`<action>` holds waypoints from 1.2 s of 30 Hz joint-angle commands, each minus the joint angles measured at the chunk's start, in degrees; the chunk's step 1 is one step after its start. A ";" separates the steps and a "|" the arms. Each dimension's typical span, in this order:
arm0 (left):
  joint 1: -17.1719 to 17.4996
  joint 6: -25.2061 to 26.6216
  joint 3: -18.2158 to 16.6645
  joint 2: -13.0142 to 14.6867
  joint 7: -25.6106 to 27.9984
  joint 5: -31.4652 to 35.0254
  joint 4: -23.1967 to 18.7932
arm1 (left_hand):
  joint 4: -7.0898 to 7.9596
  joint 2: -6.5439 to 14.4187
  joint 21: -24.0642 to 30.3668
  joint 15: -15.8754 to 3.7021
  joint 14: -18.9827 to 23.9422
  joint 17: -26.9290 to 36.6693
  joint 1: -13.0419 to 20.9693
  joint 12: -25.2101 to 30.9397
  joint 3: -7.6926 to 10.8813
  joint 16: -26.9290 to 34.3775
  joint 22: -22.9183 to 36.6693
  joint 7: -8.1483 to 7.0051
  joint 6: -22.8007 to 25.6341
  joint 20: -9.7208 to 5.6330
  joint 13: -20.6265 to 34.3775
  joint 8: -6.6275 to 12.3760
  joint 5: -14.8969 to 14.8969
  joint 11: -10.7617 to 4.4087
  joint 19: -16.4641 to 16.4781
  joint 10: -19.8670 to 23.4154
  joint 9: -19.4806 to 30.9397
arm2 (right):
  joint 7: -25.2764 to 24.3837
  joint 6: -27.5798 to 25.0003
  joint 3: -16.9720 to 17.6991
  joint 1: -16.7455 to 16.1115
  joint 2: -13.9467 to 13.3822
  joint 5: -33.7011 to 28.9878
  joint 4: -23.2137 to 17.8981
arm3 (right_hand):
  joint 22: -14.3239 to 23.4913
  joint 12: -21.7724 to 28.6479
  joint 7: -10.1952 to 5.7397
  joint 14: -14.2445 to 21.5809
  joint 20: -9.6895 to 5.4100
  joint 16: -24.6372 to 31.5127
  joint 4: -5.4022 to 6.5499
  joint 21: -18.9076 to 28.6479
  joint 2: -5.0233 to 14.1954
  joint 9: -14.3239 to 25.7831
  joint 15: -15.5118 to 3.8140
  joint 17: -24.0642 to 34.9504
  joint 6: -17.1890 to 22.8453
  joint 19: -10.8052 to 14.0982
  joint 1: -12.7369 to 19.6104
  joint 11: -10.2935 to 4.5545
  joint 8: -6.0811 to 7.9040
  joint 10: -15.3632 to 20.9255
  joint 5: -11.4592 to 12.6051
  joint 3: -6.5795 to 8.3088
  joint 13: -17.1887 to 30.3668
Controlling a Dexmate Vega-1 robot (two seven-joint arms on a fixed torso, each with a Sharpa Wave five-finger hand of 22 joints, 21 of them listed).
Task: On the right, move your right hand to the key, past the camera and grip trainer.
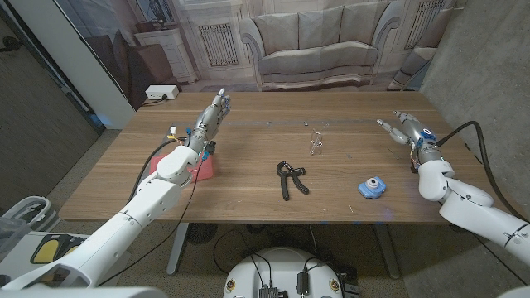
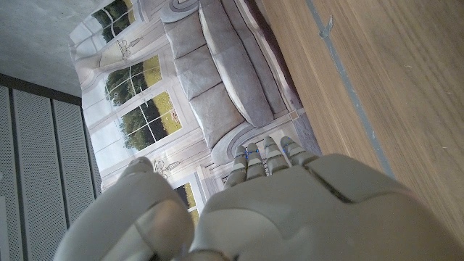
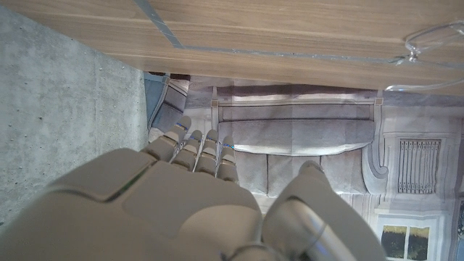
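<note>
The key (image 1: 315, 142) lies just above the middle of the frame on the surface (image 1: 248, 199). It looks small, thin, hard and light, so pinch its edges. The black grip trainer (image 1: 291, 179) and blue camera (image 1: 372, 188) sit lower. The right robot hand (image 1: 401, 126), far right, holds nothing, fingers straight.

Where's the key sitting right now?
In the head view the key lies near the table's middle, beyond the black grip trainer and up-left of the blue camera, well left of the right robot hand.
</note>
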 commanded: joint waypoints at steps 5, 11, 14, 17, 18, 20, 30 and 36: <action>-0.02 0.62 -0.05 0.25 0.08 -0.16 -0.34 | -0.04 0.15 -0.05 -0.09 0.37 0.16 0.20 -0.16 -0.31 -0.04 0.16 -0.03 0.55 -1.92 0.21 -0.19 -0.07 -0.01 -0.43 0.24 0.15 | 1.73 -5.58 -3.40 2.36 -0.64 -1.10 0.64 | 0.22 -0.19 -0.06 -0.32 -1.22 0.20 0.00 -0.11 0.31 0.26 -0.11 0.10 -0.60 -0.25 -0.07 0.10 -0.34 -0.16 0.23 -0.24 0.15; -0.14 0.70 0.08 0.16 -0.16 -0.29 -0.06 | -0.04 0.18 -0.08 -0.10 0.35 0.16 0.22 -0.15 -0.38 -0.05 0.17 -0.02 0.62 -1.82 0.21 -0.19 -0.09 -0.21 -0.52 0.33 0.15 | 3.06 -6.98 -4.58 3.49 -0.49 -0.56 1.10 | 0.22 -0.13 -0.12 -0.31 -1.28 0.25 -0.01 -0.01 0.33 0.26 -0.16 0.10 -0.56 -0.10 -0.09 -0.05 -0.26 -0.10 0.25 -0.28 0.15; -0.10 0.71 0.07 0.17 -0.08 -0.28 -0.06 | -0.04 0.19 -0.09 -0.12 0.37 0.17 0.22 -0.16 -0.41 -0.05 0.17 -0.07 0.61 -1.80 0.21 -0.21 -0.10 -0.17 -0.55 0.33 0.16 | 3.88 -7.45 -5.46 4.26 -0.59 -0.61 1.42 | 0.21 -0.09 -0.14 -0.21 -1.31 0.31 -0.02 0.06 0.34 0.27 -0.19 0.10 -0.57 0.02 -0.10 -0.03 -0.23 -0.03 0.27 -0.30 0.15; 0.02 0.71 -0.04 0.26 -0.01 -0.33 -0.14 | -0.04 0.20 -0.09 -0.12 0.36 0.17 0.23 -0.16 -0.43 -0.06 0.17 -0.08 0.64 -1.77 0.21 -0.21 -0.11 -0.17 -0.56 0.34 0.16 | 4.58 -7.83 -6.09 4.87 -0.63 -0.44 1.60 | 0.21 -0.06 -0.14 -0.16 -1.29 0.34 -0.03 0.13 0.36 0.27 -0.16 0.09 -0.54 0.16 -0.11 0.02 -0.19 -0.01 0.28 -0.33 0.15; 0.06 0.70 -0.08 0.30 -0.01 -0.35 -0.17 | -0.04 0.20 -0.10 -0.12 0.35 0.17 0.23 -0.16 -0.44 -0.06 0.17 -0.09 0.62 -1.76 0.21 -0.22 -0.11 -0.18 -0.58 0.35 0.16 | 4.88 -7.80 -6.19 4.98 -0.75 -0.25 1.58 | 0.21 -0.04 -0.10 -0.10 -1.30 0.36 -0.03 0.17 0.36 0.27 -0.16 0.09 -0.53 0.25 -0.11 0.02 -0.18 0.02 0.28 -0.34 0.15; 0.14 0.70 -0.16 0.36 0.02 -0.39 -0.23 | -0.04 0.21 -0.12 -0.08 0.41 0.17 0.24 -0.17 -0.46 -0.04 0.17 -0.09 0.64 -1.70 0.21 -0.22 -0.12 -0.19 -0.64 0.34 0.16 | 5.82 -8.54 -6.62 5.45 -0.89 -0.08 1.36 | 0.20 -0.02 -0.15 0.18 -1.34 0.48 -0.05 0.30 0.37 0.27 -0.26 0.09 -0.55 0.58 -0.12 0.01 -0.16 0.03 0.30 -0.36 0.15; 0.49 0.70 -0.39 0.55 -0.04 -0.70 -0.37 | -0.05 0.27 -0.15 -0.08 0.36 0.17 0.28 -0.22 -0.55 -0.07 0.18 -0.11 0.64 -1.43 0.21 -0.26 -0.14 -0.15 -0.78 0.30 0.16 | 7.26 -10.82 -8.33 6.93 -0.67 0.52 1.78 | 0.17 0.20 -0.02 0.88 -1.50 0.69 -0.10 0.62 0.41 0.27 -0.14 0.08 -0.20 1.53 -0.15 0.30 0.07 0.49 0.35 -0.48 0.15; 0.99 0.69 -0.75 0.93 0.17 -0.77 -0.81 | -0.07 0.31 -0.13 -0.04 0.26 0.17 0.33 -0.24 -0.59 -0.11 0.19 -0.12 0.66 -1.42 0.21 -0.27 -0.17 -0.18 -0.78 0.30 0.16 | 7.77 -11.46 -9.42 7.70 -0.28 0.86 2.45 | 0.17 0.28 -0.03 1.05 -1.49 0.71 -0.11 0.62 0.45 0.27 -0.18 0.07 -0.06 1.63 -0.17 0.25 0.13 0.69 0.37 -0.52 0.15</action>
